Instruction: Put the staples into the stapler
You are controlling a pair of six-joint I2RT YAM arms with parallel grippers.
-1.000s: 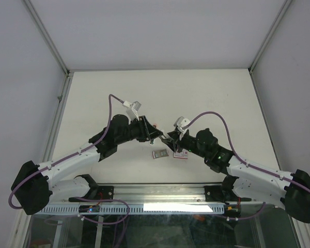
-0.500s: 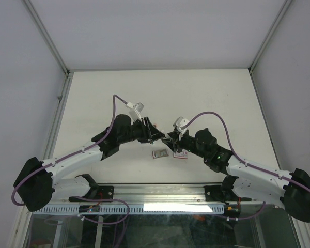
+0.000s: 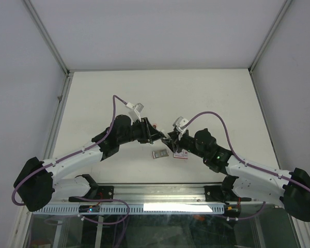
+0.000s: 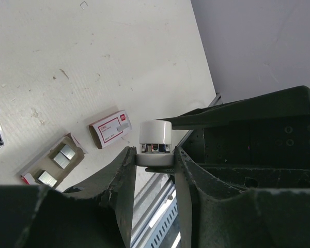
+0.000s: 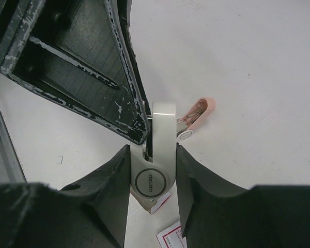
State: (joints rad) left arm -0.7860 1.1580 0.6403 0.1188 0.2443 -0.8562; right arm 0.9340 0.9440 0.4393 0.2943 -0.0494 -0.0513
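1. Top camera: both arms reach in and meet near the middle of the table (image 3: 206, 98). The left gripper (image 3: 156, 135) and right gripper (image 3: 170, 140) are pretty much nose to nose. From up here you can't really see what's between them.
2. Same view: the staple box (image 3: 181, 154), white with a red label, lies flat on the table just on the near side of the right gripper. The staple tray (image 3: 159, 154) sits beside it on the left, also flat, near but apart. Neither gripper is touching either one.
3. Left wrist camera: the left gripper is clamped on the stapler (image 4: 156, 133). You see its white rounded end sticking up between the two black fingers (image 4: 125, 173), with both fingers pressed against the lower rim. A big black finger of the right gripper comes in from the right, just beside the stapler.
4. Same view: down on the table, the staple box lies on its side with the red label up. The staple tray is just left of it with silvery staple strips sitting in it. A bit of pink and shiny metal pokes in at the left edge, but it's cut off so I can't tell what it is.
5. Right wrist camera: the right gripper is clenched on the stapler's white body, logo end toward the camera, with both fingers snug on its sides. The left gripper's scuffed black fingers meet the stapler from the upper left.
6. Same view: a pink-tipped metal piece (image 5: 199, 109) sticks out to the right, right behind the stapler. A corner of the staple box peeks in at the bottom edge.
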